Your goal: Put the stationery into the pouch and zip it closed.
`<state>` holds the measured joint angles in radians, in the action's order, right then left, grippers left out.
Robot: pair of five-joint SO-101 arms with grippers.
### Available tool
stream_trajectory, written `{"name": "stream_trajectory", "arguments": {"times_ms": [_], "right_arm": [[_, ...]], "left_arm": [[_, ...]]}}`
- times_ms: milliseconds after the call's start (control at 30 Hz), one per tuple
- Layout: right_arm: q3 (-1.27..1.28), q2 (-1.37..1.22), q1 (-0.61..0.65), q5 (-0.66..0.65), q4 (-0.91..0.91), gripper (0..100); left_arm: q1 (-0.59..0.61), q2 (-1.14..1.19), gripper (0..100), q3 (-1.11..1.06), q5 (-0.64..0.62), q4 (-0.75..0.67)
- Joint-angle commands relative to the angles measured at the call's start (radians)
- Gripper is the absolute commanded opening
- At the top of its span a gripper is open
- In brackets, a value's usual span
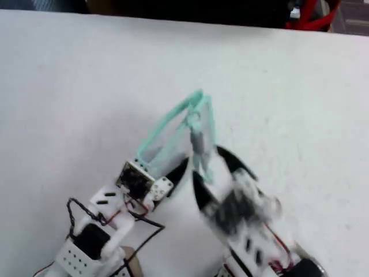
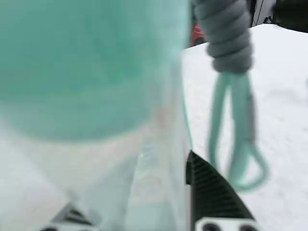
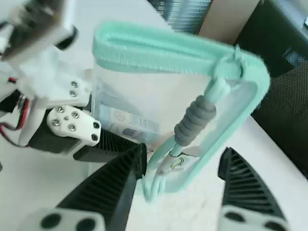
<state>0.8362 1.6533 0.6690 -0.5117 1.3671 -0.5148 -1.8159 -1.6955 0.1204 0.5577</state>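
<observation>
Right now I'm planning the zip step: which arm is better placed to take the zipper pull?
Right, probably: the right gripper is open around the hanging pull cord, while the left gripper is shut on the pouch.

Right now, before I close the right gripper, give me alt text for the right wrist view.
A clear pouch with mint trim is held upright over the white table, gripped at one side by the left gripper. The right gripper is open, its black fingers either side of the mint pull cord with its grey sleeve.
</observation>
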Motion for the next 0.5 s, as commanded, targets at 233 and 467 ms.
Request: {"name": "stream_trajectory", "arguments": {"times_ms": [233,467], "right_arm": [[-0.204,-0.068,-0.274,-0.230,0.024,23.5],[-0.209,-0.217,-0.326,-0.238,-0.058,23.4]], "left_arm": [[-0.001,-0.008,6,0.003,0.153,0.002],[0.035,-0.008,6,0.021,0.374,0.040]]}}
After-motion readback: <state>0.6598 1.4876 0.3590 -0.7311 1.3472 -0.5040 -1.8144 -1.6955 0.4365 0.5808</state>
